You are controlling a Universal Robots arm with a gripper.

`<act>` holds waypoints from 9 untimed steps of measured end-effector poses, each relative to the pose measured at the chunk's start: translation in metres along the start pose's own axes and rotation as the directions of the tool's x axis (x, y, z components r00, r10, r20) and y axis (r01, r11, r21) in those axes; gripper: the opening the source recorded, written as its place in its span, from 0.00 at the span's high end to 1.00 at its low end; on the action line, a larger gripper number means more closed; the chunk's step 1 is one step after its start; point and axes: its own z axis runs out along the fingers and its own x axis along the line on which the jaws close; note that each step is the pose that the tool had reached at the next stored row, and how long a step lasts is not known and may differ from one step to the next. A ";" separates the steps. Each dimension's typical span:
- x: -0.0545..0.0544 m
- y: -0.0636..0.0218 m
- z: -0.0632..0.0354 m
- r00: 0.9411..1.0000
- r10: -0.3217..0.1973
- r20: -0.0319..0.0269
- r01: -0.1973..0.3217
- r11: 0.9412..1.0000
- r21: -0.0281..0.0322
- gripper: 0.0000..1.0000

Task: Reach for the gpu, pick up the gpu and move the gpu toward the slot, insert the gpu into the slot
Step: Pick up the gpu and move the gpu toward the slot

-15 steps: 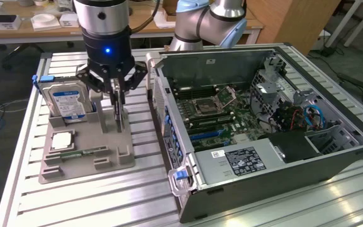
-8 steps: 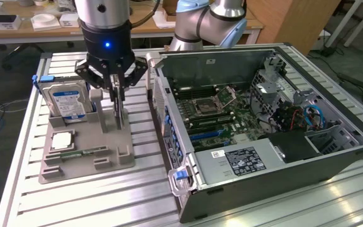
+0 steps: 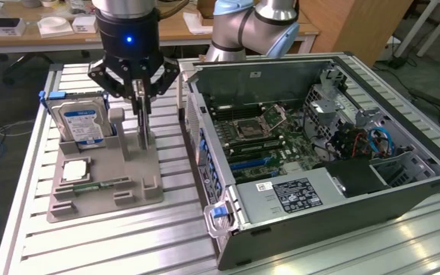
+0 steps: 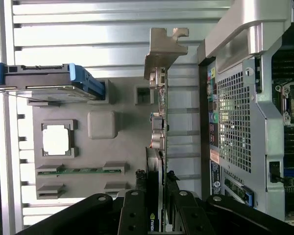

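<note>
**Exterior view.** We record a black multi-link gripper (image 3: 140,98) on a dark wrist with a blue light, in the exterior view's upper left. Its fingers are pinched on the top edge of the gpu (image 3: 142,130), a thin dark circuit card seen edge-on and standing upright. The card's lower end sits at the grey upright post of a grey moulded plastic fixture tray (image 3: 105,197). We cannot tell whether it is still seated there.

Also on the tray:
- a silver hard drive with a blue label (image 3: 82,121), upright, toward the exterior view's left of the card
- a square silver processor chip (image 3: 75,170)
- a small green memory stick (image 3: 101,185)

The tray lies on a slotted aluminium table (image 3: 90,249). An open dark computer case (image 3: 411,186) occupies the exterior view's right. Its green motherboard (image 3: 281,137) is exposed, with blue expansion slots (image 3: 249,164).

**Wrist view.** The fingers (image 4: 134,208) clamp the gpu (image 4: 159,142) from both sides. The card's pale metal end bracket (image 4: 164,49) points away from the gripper (image 4: 157,208). The card lies at the tray's right edge, with a clear strip of table between it and the case's perforated rear panel (image 4: 232,122).
</note>
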 end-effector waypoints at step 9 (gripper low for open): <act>-0.002 0.0011 -0.0184 1.000 0.000 0.000 0.000 1.000 -0.001 0.74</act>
